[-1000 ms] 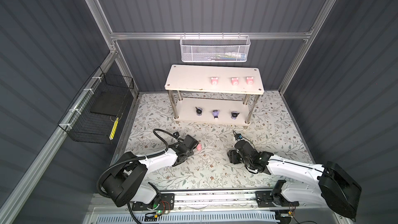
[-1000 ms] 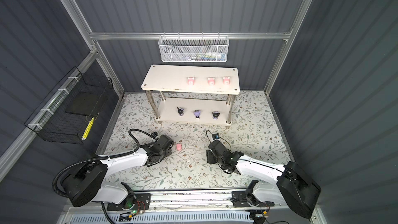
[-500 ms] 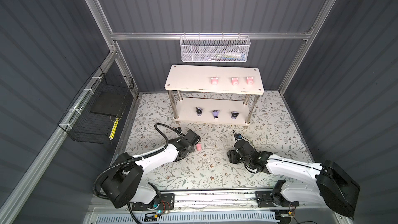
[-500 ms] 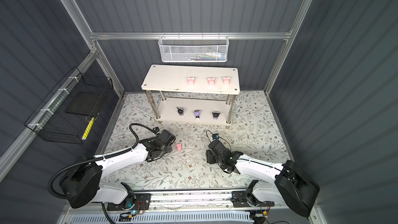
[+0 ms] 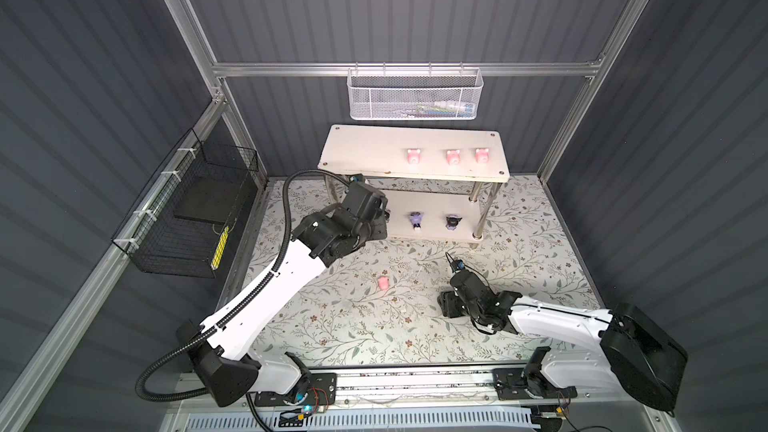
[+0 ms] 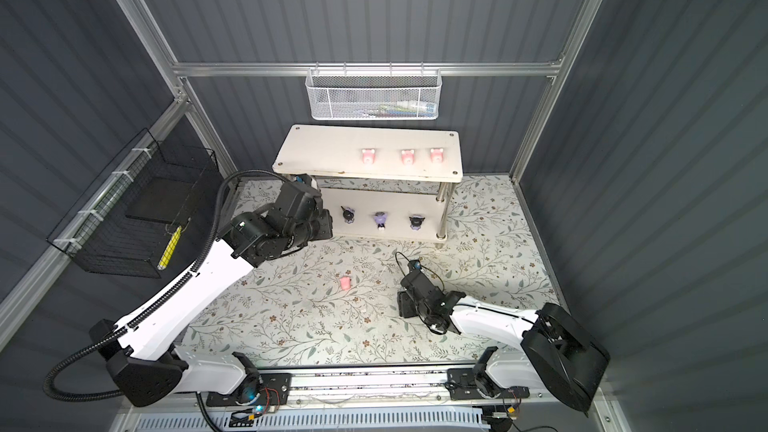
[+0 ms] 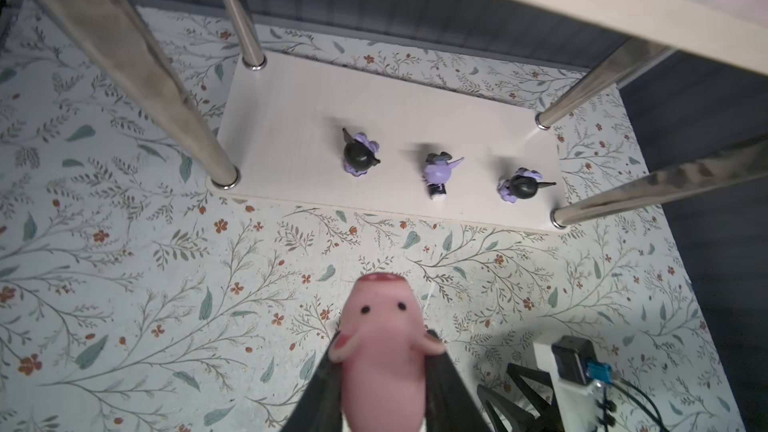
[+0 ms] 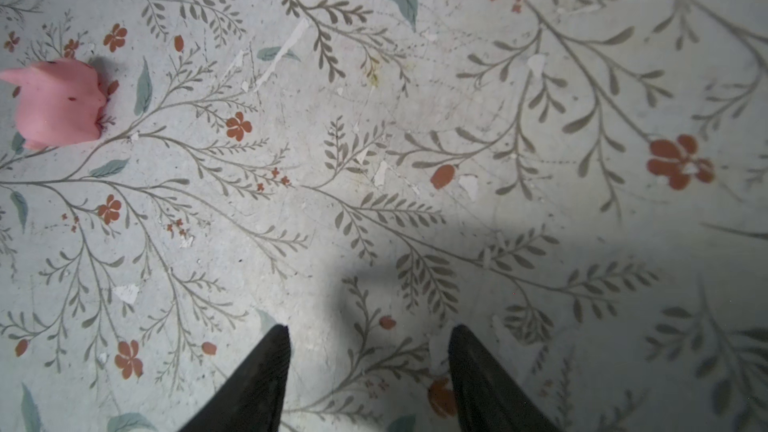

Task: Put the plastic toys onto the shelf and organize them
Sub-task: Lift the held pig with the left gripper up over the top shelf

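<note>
Nearest to us, the right claw point(image 8: 370, 328) hangs low over the floral counter point(image 5: 353, 326), its two dark fingers point(image 8: 266, 367) spread apart with nothing between them. A little farther in, toward the left arm's side, a loose pink pig point(image 5: 383, 283) lies alone on the counter, well apart from both claws and in front of the shelf point(image 5: 374, 151); the right wrist view shows it tipped on its side point(image 8: 58, 105). Farther on, the left arm reaches up to the left end of the shelf, and the left claw point(image 7: 382, 347) is pinching a second pink pig point(image 7: 380, 326) by its flanks, raised off the counter, snout pointing toward the shelf. Beyond it, on the shelf's lower tier point(image 7: 291, 118), we see three purple figurines point(image 7: 360, 154) point(image 7: 438, 168) point(image 7: 521, 187) standing in a row, apart from one another, across the middle. Above them, the top tier point(image 6: 324, 151) carries three pink pigs point(image 6: 369, 156) point(image 6: 407, 156) point(image 6: 436, 155) in a line on its right half, its left half bare. Farthest back, a white mesh basket point(image 5: 415, 97) hangs on the rear rail, and a black wire basket point(image 5: 187, 218) hangs on the left wall.
</note>
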You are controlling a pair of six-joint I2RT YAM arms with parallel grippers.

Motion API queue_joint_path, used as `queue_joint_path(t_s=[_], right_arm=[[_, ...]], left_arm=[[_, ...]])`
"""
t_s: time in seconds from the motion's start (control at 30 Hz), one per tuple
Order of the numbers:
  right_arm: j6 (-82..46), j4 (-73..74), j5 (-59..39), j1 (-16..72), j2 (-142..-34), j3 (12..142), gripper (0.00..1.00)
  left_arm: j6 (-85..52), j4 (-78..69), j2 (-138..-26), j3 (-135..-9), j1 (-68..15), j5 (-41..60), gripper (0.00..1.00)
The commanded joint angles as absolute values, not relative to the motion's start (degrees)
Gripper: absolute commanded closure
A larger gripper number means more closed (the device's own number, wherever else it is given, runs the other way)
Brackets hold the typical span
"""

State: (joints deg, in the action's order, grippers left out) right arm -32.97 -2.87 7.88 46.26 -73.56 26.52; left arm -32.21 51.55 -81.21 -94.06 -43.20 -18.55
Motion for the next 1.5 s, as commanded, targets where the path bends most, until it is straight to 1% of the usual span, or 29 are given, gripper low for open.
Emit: queue_joint_path(t_s=[0.0, 0.2, 0.3, 0.43, 0.73, 1.0, 1.2, 1.47], right_arm=[[-32.6, -2.5, 7.2, 46.1, -74.0, 27.2, 0.37], [-32.3, -2.5, 6.7, 46.1, -74.1, 27.4, 0.37], [-32.2, -2.3, 6.6, 46.1, -74.4, 27.3, 0.36], [-32.0, -2.1, 6.3, 46.1, -74.6, 27.4, 0.36], [-31.8, -1.8, 5.6, 46.1, -75.6, 27.5, 0.36], [-31.7, -2.0, 5.4, 46.1, -76.2, 28.0, 0.36], [-32.2, -2.1, 5.3, 46.1, -76.4, 27.7, 0.36], [-32.2, -2.1, 5.3, 46.1, -77.6, 28.3, 0.36]], left_arm=[[-24.7, 61.3, -85.3, -101.6, -43.5, -16.1, 0.69], [-19.3, 68.2, -93.0, -117.7, -43.5, -16.0, 0.68], [-18.1, 67.7, -94.7, -121.3, -43.5, -16.0, 0.68], [-16.7, 67.6, -97.4, -126.3, -43.3, -19.2, 0.67], [-13.1, 64.7, -103.3, -132.9, -39.6, -20.1, 0.67], [-11.6, 61.2, -107.1, -137.2, -34.9, -15.7, 0.67], [-10.3, 60.1, -110.0, -140.8, -34.1, -14.8, 0.67], [-9.3, 56.8, -111.3, -140.5, -33.0, -14.2, 0.67]])
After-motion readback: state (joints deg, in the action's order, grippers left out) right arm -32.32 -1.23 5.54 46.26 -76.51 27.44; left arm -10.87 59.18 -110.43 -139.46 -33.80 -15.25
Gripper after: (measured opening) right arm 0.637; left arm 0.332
